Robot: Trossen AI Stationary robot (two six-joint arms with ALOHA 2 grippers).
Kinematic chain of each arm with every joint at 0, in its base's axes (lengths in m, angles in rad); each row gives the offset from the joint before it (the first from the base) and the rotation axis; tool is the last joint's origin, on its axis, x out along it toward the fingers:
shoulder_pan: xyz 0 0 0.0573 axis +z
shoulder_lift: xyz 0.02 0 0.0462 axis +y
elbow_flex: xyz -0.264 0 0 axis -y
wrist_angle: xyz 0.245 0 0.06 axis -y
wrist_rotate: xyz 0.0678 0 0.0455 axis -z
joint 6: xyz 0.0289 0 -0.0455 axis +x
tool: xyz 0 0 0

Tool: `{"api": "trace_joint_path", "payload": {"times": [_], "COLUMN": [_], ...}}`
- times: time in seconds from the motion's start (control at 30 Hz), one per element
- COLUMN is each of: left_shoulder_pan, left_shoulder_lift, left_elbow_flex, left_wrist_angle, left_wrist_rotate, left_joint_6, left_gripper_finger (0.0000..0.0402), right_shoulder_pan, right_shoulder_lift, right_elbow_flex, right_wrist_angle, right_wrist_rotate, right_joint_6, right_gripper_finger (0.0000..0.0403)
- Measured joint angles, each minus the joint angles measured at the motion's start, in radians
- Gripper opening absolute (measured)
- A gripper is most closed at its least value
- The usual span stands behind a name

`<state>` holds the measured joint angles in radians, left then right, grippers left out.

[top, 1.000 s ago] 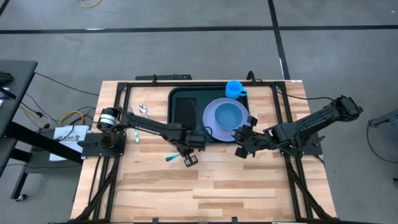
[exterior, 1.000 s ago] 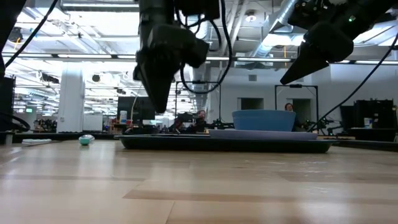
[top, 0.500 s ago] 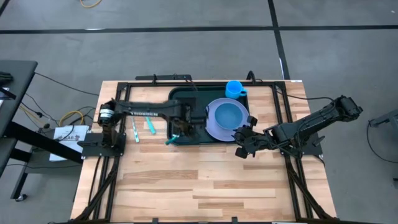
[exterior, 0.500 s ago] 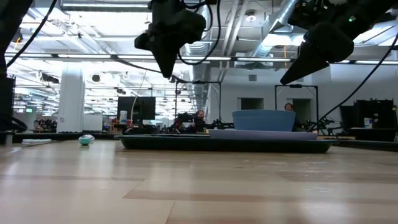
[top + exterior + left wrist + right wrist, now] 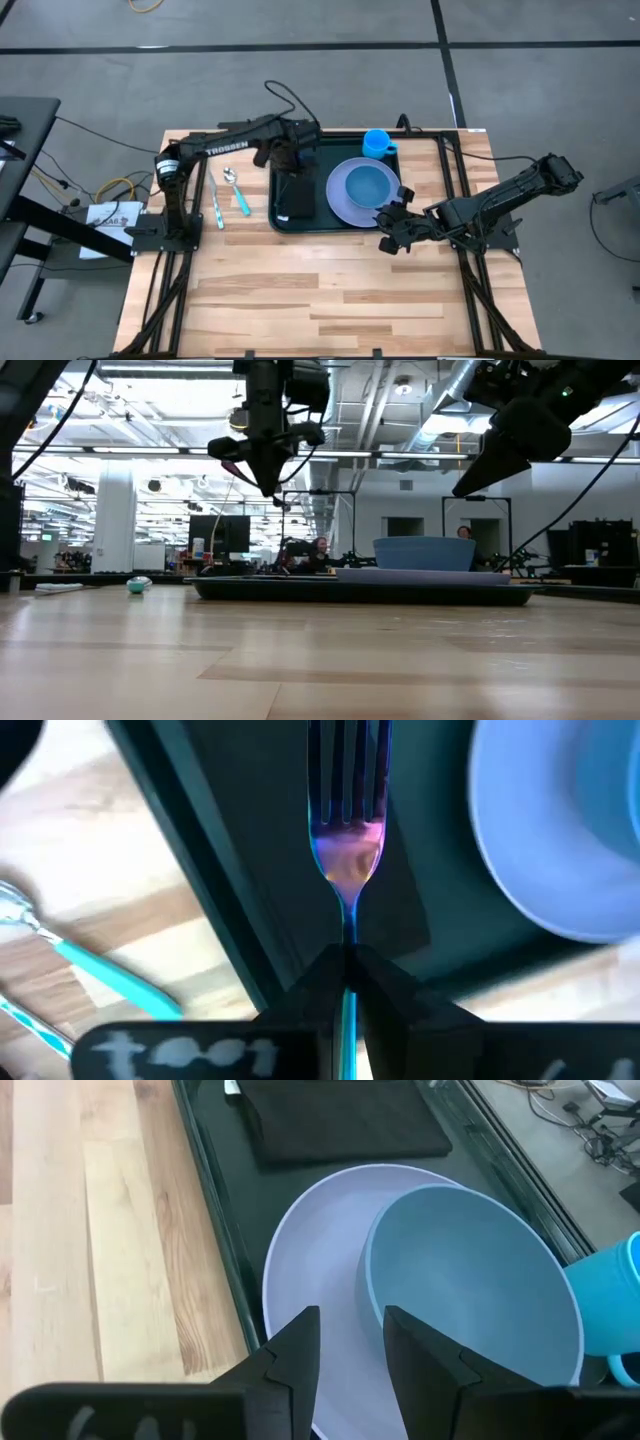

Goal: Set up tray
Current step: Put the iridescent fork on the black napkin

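The dark green tray (image 5: 276, 152) lies at the table's far middle. It holds a lavender plate (image 5: 343, 203) with a blue bowl (image 5: 368, 184) on it, a blue cup (image 5: 377, 143) and a flat black rectangle (image 5: 295, 197). My left gripper (image 5: 285, 160) hangs high over the tray's far left part, shut on a fork (image 5: 347, 860) with shiny tines and a teal handle. In the low view it (image 5: 267, 478) points down. My right gripper (image 5: 388, 240) is open and empty just near of the plate's rim, and its wrist view (image 5: 350, 1340) looks at plate and bowl. My left gripper pinches the fork's teal handle (image 5: 347, 1005) between its two fingers, just behind the neck. The fork lies across the fingers, and its tines (image 5: 348, 770) stick out to one side above the black rectangle. The fingers point down from above. The fork is lifted clear of the tray.
A spoon (image 5: 236, 188) and another teal-handled piece of cutlery (image 5: 216, 205) lie on the wood left of the tray. Black frame rails run along the table's left and right sides (image 5: 455, 170). The near half of the table is bare wood (image 5: 320, 300).
My left gripper has lifted the fork off the table near the tray's near left corner. It has carried the fork up and toward the far edge, over the black rectangle, and has turned about on the way. My right gripper has kept still.
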<state>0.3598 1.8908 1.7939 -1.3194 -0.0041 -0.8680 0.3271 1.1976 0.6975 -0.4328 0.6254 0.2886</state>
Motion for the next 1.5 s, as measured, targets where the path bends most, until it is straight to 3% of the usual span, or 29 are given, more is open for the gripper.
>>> {"api": "trace_joint_path", "payload": {"times": [0.3,0.5,0.7,0.87,1.27,1.5], "left_shoulder_pan": [0.041,0.053,0.081,0.083,0.091,0.065], "left_shoulder_lift": [0.0,0.006,0.01,0.009,0.01,0.01], "left_elbow_flex": [0.0,0.0,-0.038,-0.078,-0.24,-0.244], "left_wrist_angle": [-0.057,-0.049,0.192,0.172,0.294,0.319], "left_wrist_rotate": [0.11,-0.002,-0.076,-0.109,-0.053,-0.088], "left_joint_6": [-0.015,-0.072,-0.094,-0.096,-0.188,-0.206], "left_gripper_finger": [0.0006,0.001,0.001,0.001,0.0011,0.0011], "right_shoulder_pan": [0.0,0.0,0.0,0.0,-0.001,-0.001], "right_shoulder_lift": [0.0,0.0,0.0,0.0,0.0,0.0], "right_elbow_flex": [0.0,0.0,0.0,0.0,0.0,0.0], "right_wrist_angle": [-0.001,-0.001,-0.012,-0.012,-0.02,-0.023], "right_wrist_rotate": [0.0,-0.001,-0.028,-0.077,-0.09,-0.09], "right_joint_6": [0.0,0.0,0.001,0.002,0.001,0.001], "right_gripper_finger": [0.0107,0.0107,0.0107,0.0107,0.0107,0.0107]}}
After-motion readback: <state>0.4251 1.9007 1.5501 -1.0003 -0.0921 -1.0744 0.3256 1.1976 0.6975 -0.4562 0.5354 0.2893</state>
